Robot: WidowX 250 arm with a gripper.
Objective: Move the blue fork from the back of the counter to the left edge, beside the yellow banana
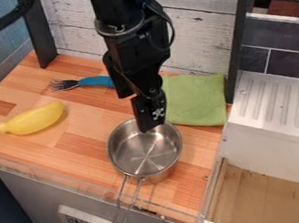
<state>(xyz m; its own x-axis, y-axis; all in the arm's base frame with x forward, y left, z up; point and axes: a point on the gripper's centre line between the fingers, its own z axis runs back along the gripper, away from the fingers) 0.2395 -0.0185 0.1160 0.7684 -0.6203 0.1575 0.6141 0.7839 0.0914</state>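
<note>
**Gripper (154, 125) hung over the far rim of a metal pan (142, 153)**

The black arm (126, 40) came down from the top edge of the view, and its gripper pointed down at the pan's far rim. The gripper was open, though the angle left it unclear whether it touched the rim. The shiny pan stood upright on the wooden bench (82, 146), near its front edge, and its long wire handle (125, 201) stuck out past that edge.

A green cloth (196, 98) lay flat behind the pan and to its right in view. A fork (66, 84) with a blue handle (95, 81) lay farther back on the left, the handle's end hidden behind the arm. Well apart from the pan, a yellow toy (35, 119), plump and rounded with a narrow tip, lay on the left of the bench. A white ridged rack (278, 97) stood on the right, and a white planked wall (201, 37) rose behind.
</note>
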